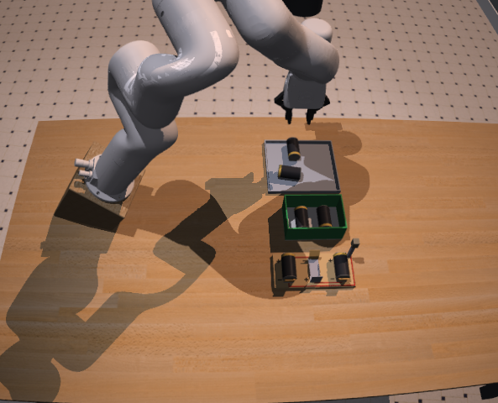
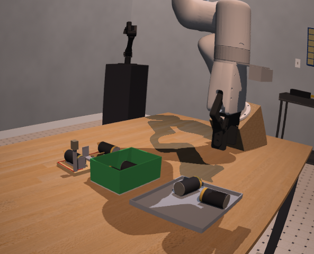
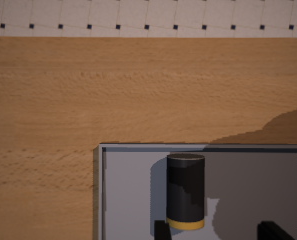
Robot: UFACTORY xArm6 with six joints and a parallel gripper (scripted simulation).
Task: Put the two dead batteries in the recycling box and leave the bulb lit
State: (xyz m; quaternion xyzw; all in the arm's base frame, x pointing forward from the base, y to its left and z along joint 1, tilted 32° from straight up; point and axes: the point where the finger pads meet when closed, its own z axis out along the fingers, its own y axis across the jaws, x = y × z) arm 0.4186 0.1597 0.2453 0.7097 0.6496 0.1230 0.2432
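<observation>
Two black cylindrical batteries with gold end bands lie side by side in the green open-topped recycling box. Two more rest in the flat grey tray just beside it. My black two-fingered gripper hangs past the tray's far edge, jaws half spread, holding nothing.

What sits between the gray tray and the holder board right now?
In the top view, the green box sits between the tray and the holder board, with two batteries inside it.
</observation>
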